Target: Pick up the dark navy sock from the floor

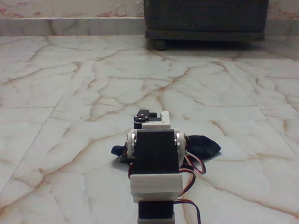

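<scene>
The dark navy sock (203,145) lies on the floor (70,93) of cream marble tiles with reddish-brown veins. One end sticks out to the right of the arm and a smaller bit (118,150) shows on its left. The arm (154,154), made of white and black blocks with red and black wires, bends forward and down over the middle of the sock. Its wrist end (150,119) points away from the camera. The fingers at the arm's far end are shut on nothing, well above the floor, so they do not touch or hold the sock.
A dark cabinet (205,21) on short feet stands at the back right against the wall. A pale skirting ledge (70,25) runs along the back left. Open tile floor surrounds the arm on the left, right and ahead.
</scene>
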Motion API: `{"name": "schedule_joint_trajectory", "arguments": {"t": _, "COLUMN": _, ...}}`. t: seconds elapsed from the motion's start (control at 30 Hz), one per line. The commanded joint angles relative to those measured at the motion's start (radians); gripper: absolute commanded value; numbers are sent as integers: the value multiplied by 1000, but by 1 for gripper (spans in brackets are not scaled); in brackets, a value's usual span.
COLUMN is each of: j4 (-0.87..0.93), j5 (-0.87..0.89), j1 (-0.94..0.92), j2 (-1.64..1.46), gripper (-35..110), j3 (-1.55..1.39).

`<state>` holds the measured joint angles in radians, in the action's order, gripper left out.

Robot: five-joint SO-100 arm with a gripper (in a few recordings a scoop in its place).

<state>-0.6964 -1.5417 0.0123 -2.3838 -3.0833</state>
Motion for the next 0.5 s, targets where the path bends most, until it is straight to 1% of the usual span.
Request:
{"name": "schedule_joint_trajectory", "arguments": {"t": 0.0, "j4": 51, "j5": 23, "j1": -11, "j2": 5, "gripper": 0, "j3": 60}}
{"name": "schedule_joint_trajectory", "arguments": {"t": 0.13, "j4": 229, "j5": 64, "j1": -15, "j2": 92, "gripper": 0, "j3": 213}}
{"name": "schedule_joint_trajectory", "arguments": {"t": 0.17, "j4": 249, "j5": 83, "j1": -15, "j2": 110, "gripper": 0, "j3": 236}}
{"name": "schedule_joint_trajectory", "arguments": {"t": 0.3, "j4": 482, "j5": 133, "j1": -21, "j2": 233, "gripper": 0, "j3": 430}}
{"name": "schedule_joint_trajectory", "arguments": {"t": 0.4, "j4": 578, "j5": 262, "j1": -25, "j2": 296, "gripper": 0, "j3": 528}}
{"name": "schedule_joint_trajectory", "arguments": {"t": 0.47, "j4": 634, "j5": 425, "j1": -25, "j2": 342, "gripper": 0, "j3": 594}}
